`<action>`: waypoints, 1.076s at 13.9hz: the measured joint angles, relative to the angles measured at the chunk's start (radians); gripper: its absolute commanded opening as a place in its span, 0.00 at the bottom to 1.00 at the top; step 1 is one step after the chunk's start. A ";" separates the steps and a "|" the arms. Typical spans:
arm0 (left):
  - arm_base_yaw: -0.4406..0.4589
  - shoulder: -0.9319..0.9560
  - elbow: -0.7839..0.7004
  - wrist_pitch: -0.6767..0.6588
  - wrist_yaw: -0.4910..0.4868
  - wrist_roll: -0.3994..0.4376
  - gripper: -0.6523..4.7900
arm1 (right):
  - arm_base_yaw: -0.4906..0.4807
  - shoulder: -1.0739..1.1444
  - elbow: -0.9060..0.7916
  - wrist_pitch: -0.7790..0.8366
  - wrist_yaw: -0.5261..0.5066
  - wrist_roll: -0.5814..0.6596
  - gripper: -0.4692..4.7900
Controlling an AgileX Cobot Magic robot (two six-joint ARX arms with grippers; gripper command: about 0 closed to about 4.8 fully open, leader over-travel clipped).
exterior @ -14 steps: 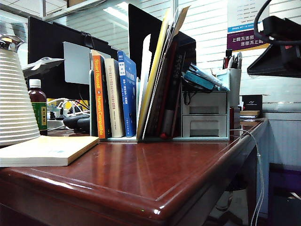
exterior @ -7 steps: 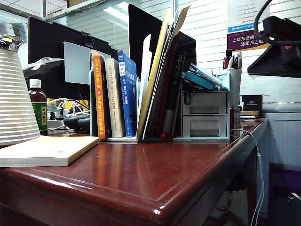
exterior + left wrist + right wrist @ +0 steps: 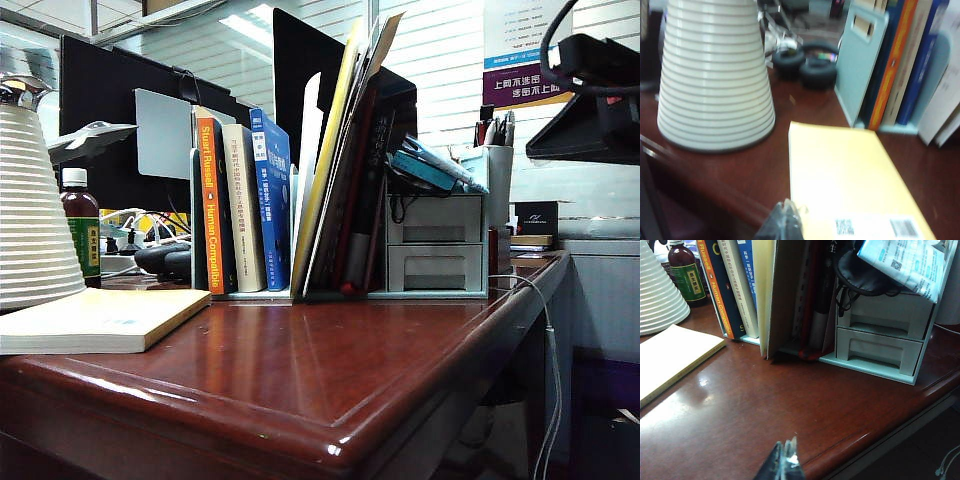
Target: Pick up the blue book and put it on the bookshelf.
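The blue book [image 3: 272,200] stands upright in the bookshelf [image 3: 258,296], between a cream-spined book and a pale divider. Its blue spine also shows in the left wrist view [image 3: 922,65] and the right wrist view [image 3: 747,270]. My left gripper [image 3: 785,221] is nearly shut. It hangs over the desk's near edge by a corner of the pale yellow paperback [image 3: 850,175], well short of the bookshelf [image 3: 860,55]. My right gripper [image 3: 787,457] is shut and empty above the desk's front edge, far from the bookshelf [image 3: 747,338].
A white ribbed cone [image 3: 30,200] stands at the left beside a brown bottle [image 3: 80,225]. The yellow paperback [image 3: 100,318] lies flat in front of it. A grey two-drawer organizer [image 3: 435,245] stands right of the shelf. Black headphones [image 3: 810,67] lie behind the cone.
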 measured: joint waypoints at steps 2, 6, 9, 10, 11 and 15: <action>0.000 0.000 0.000 -0.012 0.000 0.000 0.13 | 0.000 0.000 0.000 0.000 0.000 0.000 0.08; 0.000 0.000 0.000 -0.014 0.000 0.000 0.13 | 0.000 0.000 0.000 0.000 0.000 0.000 0.08; 0.000 0.000 0.000 -0.014 0.004 0.001 0.13 | -0.062 -0.164 -0.010 -0.076 0.103 -0.001 0.08; 0.000 0.000 0.000 -0.015 0.003 0.001 0.13 | -0.203 -0.356 -0.108 -0.119 0.184 -0.046 0.08; 0.000 0.000 0.000 -0.015 0.003 0.001 0.13 | -0.229 -0.436 -0.145 -0.156 0.183 -0.049 0.08; 0.000 0.000 0.000 -0.015 0.003 0.001 0.13 | -0.315 -0.779 -0.211 -0.428 0.161 -0.072 0.08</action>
